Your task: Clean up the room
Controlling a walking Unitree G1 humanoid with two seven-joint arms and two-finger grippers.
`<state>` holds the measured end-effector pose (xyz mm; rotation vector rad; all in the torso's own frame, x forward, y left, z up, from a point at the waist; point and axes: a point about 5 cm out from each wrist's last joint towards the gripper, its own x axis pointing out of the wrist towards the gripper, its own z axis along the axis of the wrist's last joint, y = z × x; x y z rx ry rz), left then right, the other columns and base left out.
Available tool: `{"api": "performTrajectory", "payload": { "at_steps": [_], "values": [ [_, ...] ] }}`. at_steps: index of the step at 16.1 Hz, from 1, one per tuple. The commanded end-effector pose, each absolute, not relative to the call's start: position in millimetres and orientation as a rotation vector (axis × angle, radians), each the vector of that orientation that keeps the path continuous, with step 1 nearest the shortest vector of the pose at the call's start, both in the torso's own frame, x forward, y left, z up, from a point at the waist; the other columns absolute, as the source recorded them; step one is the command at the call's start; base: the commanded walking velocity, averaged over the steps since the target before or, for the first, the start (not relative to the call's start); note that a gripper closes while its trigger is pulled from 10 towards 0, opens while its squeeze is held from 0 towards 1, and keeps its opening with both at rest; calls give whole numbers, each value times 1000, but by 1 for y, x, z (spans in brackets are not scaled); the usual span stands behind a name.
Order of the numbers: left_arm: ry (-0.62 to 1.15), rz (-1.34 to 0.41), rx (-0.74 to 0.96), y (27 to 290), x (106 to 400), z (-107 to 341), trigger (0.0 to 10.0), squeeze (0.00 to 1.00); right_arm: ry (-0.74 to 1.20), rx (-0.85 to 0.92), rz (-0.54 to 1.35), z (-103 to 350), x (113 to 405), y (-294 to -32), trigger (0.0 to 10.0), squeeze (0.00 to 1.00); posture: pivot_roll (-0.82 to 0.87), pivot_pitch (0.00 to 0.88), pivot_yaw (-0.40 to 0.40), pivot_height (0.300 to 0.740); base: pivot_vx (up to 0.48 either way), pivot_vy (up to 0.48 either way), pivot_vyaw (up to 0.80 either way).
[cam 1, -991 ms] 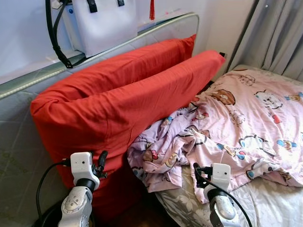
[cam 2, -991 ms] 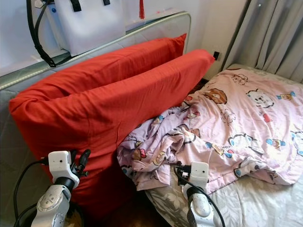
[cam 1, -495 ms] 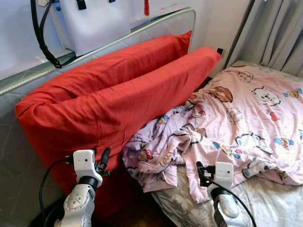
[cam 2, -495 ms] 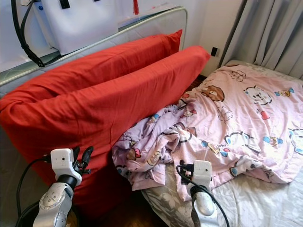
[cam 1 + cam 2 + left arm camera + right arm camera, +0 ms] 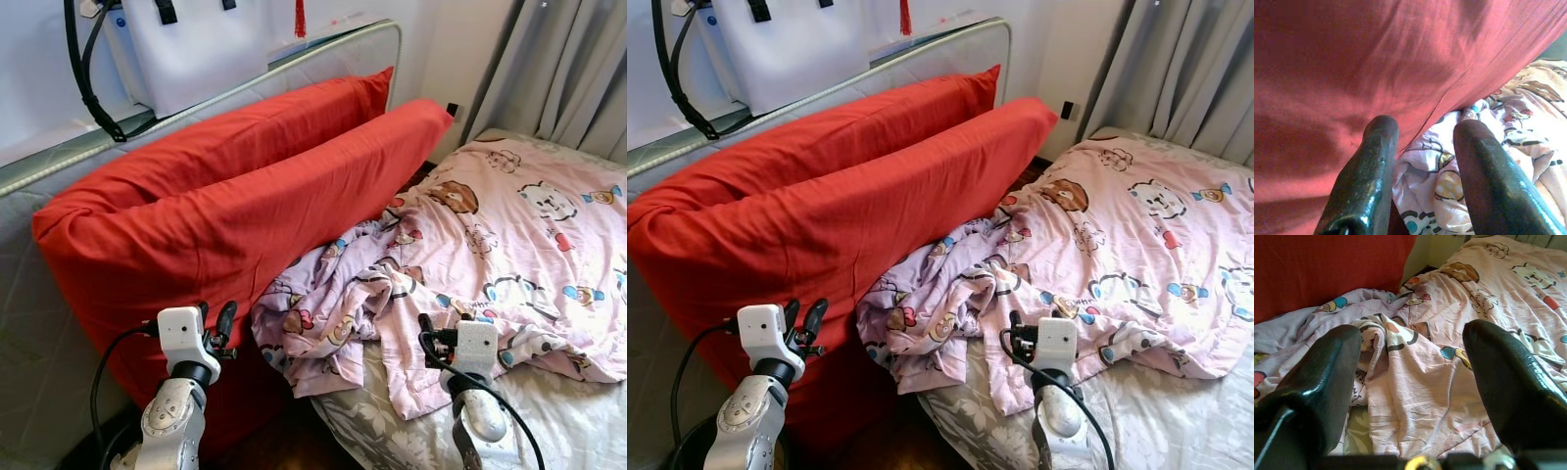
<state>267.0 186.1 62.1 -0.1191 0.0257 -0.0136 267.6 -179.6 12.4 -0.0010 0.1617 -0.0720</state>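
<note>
Right tool [image 5: 1410, 382] hovers spread above rumpled blanket [image 5: 509, 245] edge beside red cushion [image 5: 225, 186].

We're looking at a home bedroom: a bed [image 5: 549, 431] is lying under a rumpled cartoon-print quilt [image 5: 490, 245]. A folded red cushion is leaning against an upright mattress [image 5: 39, 323], and grey curtains [image 5: 578, 69] are hanging beside it.

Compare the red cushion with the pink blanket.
The cushion is plain red; the blanket is pale pink with cartoon prints. The cushion stands on edge, leaning against an upright mattress; the blanket lies spread on the bed. The cushion looks plump and smooth; the blanket is thin and crumpled near the cushion. Both are soft bedding, touching at the blanket's bunched end.
</note>
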Motion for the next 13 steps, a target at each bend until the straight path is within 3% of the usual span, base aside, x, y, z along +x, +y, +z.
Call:
{"api": "performTrajectory", "payload": {
  "at_steps": [1, 6, 10, 13],
  "values": [
    [37, -4, -115, 189, 265, 60, 10000, 0, 153, -14, -71, 13, 266, -182, 10000, 0, 26, 0, -2, 740, 0, 0, 0],
    [50, -21, -94, 186, 265, 57, 10000, 0, 177, -41, -83, 13, 269, -182, 10000, 0, 27, 0, -2, 735, 0, 0, 0],
    [52, -17, -91, 188, 264, 57, 10000, 0, 191, -43, -71, 10, 267, -177, 10000, 0, 25, 7, -2, 690, 0, 0, 0],
    [61, -25, -88, 187, 263, 56, 10000, 0, 171, -32, -55, 11, 266, -169, 10000, 0, 32, 16, 3, 680, 0, 0, 0]
  ]
}}
